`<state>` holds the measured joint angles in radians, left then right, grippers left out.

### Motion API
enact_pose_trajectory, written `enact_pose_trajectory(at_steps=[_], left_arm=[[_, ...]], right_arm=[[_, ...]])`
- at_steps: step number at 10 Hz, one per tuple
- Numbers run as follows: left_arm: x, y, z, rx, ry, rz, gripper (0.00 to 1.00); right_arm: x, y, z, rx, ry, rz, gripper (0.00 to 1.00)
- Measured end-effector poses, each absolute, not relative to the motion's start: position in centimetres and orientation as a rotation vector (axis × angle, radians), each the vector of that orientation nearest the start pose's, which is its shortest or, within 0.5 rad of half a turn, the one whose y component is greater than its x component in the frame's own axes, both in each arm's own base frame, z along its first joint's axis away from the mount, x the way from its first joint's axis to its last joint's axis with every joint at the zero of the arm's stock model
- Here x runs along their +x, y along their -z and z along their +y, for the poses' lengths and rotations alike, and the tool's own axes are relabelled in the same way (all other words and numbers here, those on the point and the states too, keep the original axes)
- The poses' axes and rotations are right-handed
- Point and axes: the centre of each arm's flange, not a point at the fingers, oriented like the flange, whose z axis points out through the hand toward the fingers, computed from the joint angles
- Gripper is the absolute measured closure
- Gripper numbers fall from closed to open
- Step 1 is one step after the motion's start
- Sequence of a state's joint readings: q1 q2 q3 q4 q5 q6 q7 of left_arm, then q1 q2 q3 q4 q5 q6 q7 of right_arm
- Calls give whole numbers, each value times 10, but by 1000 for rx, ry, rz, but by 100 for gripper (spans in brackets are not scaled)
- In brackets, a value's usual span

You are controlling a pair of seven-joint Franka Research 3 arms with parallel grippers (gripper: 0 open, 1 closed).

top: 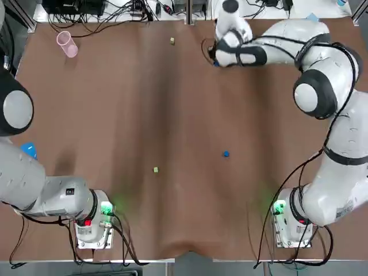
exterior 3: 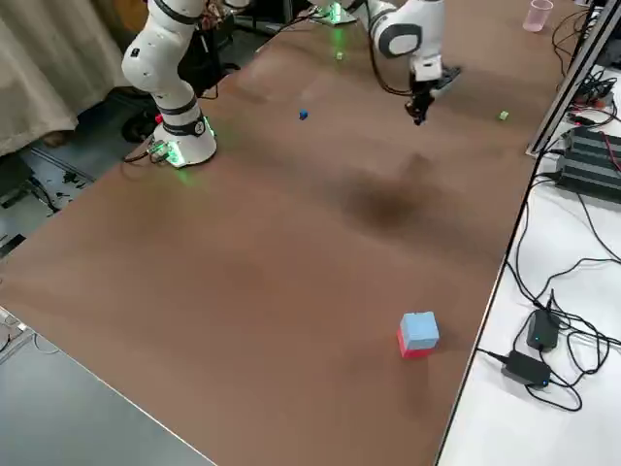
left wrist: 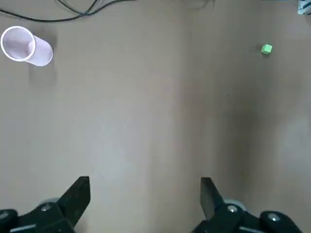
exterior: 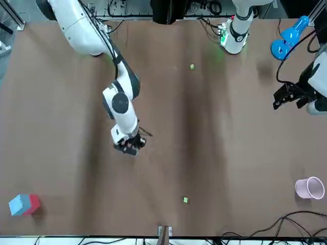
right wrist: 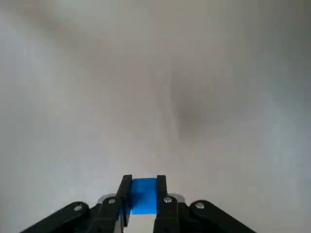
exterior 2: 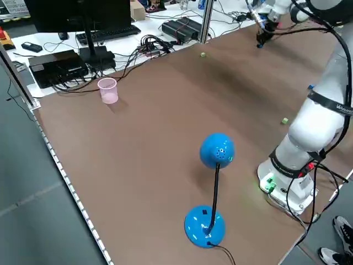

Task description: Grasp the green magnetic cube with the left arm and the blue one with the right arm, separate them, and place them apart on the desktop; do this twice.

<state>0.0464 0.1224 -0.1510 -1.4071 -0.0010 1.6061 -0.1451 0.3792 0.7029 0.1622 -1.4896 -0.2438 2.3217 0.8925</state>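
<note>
My right gripper (top: 215,59) reaches to the far side of the table and hovers high above it, shut on a blue cube (right wrist: 144,196) that shows between its fingers (right wrist: 125,194) in the right wrist view. Another blue cube (top: 226,153) lies on the desktop nearer the arms. One green cube (top: 156,169) rests to its left, well apart from it. A second green cube (top: 172,41) lies near the far edge, left of the right gripper. My left gripper (exterior: 287,97) is held above the table's left side, open and holding nothing (left wrist: 144,194).
A pink cup (top: 67,44) stands upright at the far left. A blue desk lamp (exterior 2: 212,182) stands by the left arm. A red and blue block (exterior: 23,204) sits at the far right corner. Cables run along the far edge.
</note>
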Motion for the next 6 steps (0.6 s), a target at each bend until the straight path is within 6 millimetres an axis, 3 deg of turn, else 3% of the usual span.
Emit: enact_pose_trajectory(at_steps=[3, 6], left_arm=[[597, -632, -51, -3168, 110, -83, 0], [598, -630, -33, -3165, 97, -126, 0]], right_arm=[[694, -242, 340, -3154, 264, 181, 76], [725, -224, 326, -3165, 316, 75, 76]])
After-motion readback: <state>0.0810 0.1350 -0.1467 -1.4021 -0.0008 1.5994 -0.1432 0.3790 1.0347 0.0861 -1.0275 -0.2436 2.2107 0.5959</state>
